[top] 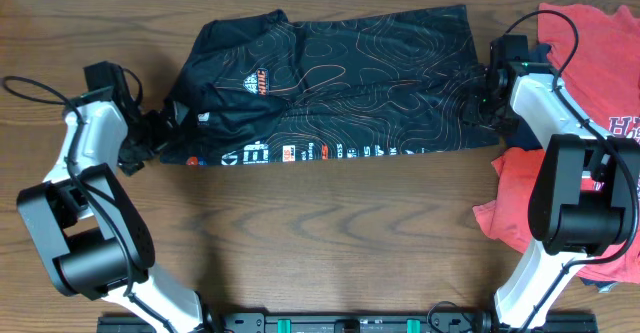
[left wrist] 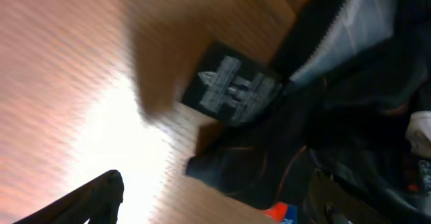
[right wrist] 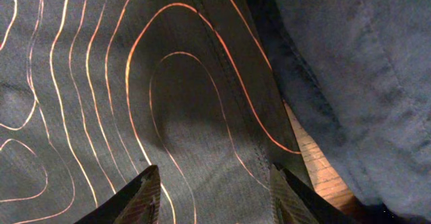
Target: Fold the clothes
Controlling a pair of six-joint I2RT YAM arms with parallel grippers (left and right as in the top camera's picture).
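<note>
Where the jersey lies: jersey [top: 330,83] on the far middle of the desk [top: 330,243], laid out as a wide band that looks folded once along its length, white lettering along the near edge.
Long axis: left to right, running from one arm to the other.
Left end: bunched and uneven; a black tag [left wrist: 232,89] with white print pokes out over bare wood.
Right end: a straighter hem, lying against a navy garment [right wrist: 363,69] and just beside a red T-shirt [top: 590,33].
Left end effector [top: 150,133]: at the jersey's left end, fingers spread wide with nothing gripped between them; the cloth lies to its right, toward the desk's middle.
Right end effector [top: 490,98]: at the jersey's right edge, fingers apart above the contour-lined fabric close to the hem; no cloth shows pinched between them, and whether the tips press on it I cannot tell.
Nearer arm: neither. Each stands at its own end of the long axis.
Step in hand, as judged: between grips, with the band lying free.
Next move, as judged: a fold across the long axis, one end carried toward the other, so each end effector must take its own end at the edge.
Risk: the shiny fabric may slip, the bunched left end may fold crooked, and the right end effector could catch the navy garment with the hem.
</note>
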